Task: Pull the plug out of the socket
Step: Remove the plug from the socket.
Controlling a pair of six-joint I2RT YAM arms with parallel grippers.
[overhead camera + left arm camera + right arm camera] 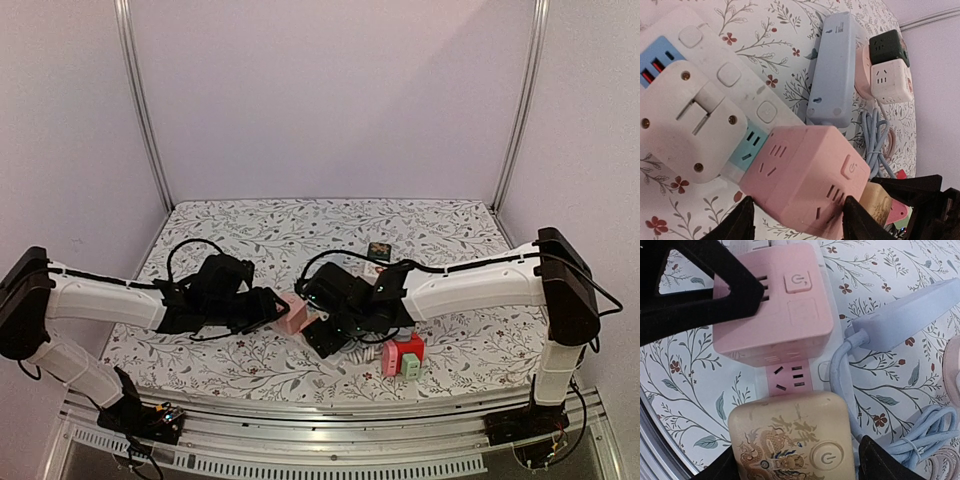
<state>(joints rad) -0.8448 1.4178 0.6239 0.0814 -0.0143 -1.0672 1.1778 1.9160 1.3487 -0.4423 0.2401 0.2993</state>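
A pink cube plug [805,175] [772,305] [292,313] sits plugged into a long white socket strip [730,75] [790,380] lying on the flowered cloth. My left gripper [797,202] [278,310] has one black finger against each of the pink cube's two sides and is part open around it. On the same strip, beside the pink cube, sits a gold cube with a dragon print [790,440] [875,202]. My right gripper [797,455] [325,330] straddles the gold cube, open, with a thin gap showing at its right finger.
A white adapter [685,125] is also plugged into the strip. A pale blue strip [835,70] [905,315] and its coiled cable [925,435] lie alongside. Green and white cubes [887,65] are stacked beyond. Red and green cubes [405,355] sit near the front edge.
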